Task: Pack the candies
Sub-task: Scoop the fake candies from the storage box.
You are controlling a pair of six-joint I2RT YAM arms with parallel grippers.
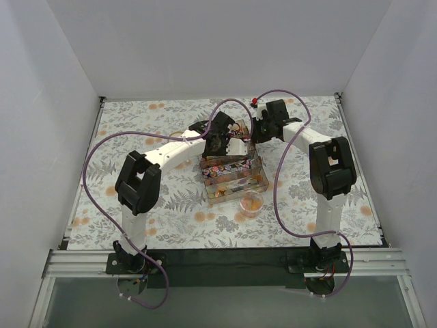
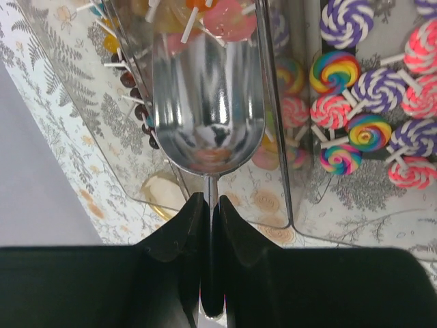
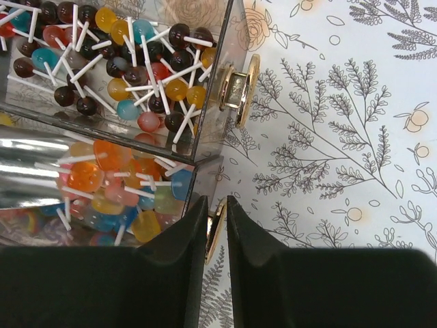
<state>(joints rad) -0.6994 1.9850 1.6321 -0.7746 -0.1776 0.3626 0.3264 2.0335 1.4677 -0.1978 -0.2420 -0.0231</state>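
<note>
The clear drawer box (image 1: 232, 179) holds the candies (image 3: 109, 171) (small lollipops). The left gripper (image 2: 209, 205) clenches the metal scoop (image 2: 208, 102) by its handle, its bowl in a drawer. The right gripper (image 3: 217, 206) pinches a gold knob (image 3: 213, 239). If this knob slips, the drawer may jam the scoop.

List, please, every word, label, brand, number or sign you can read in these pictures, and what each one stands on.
None: no readable text in any view.
The lollipops, the metal scoop, the clear drawer box, its gold knobs and the floral table cover show no lettering, numbers or logos.
In the top view, everything is too small for any print to be made out.
</note>
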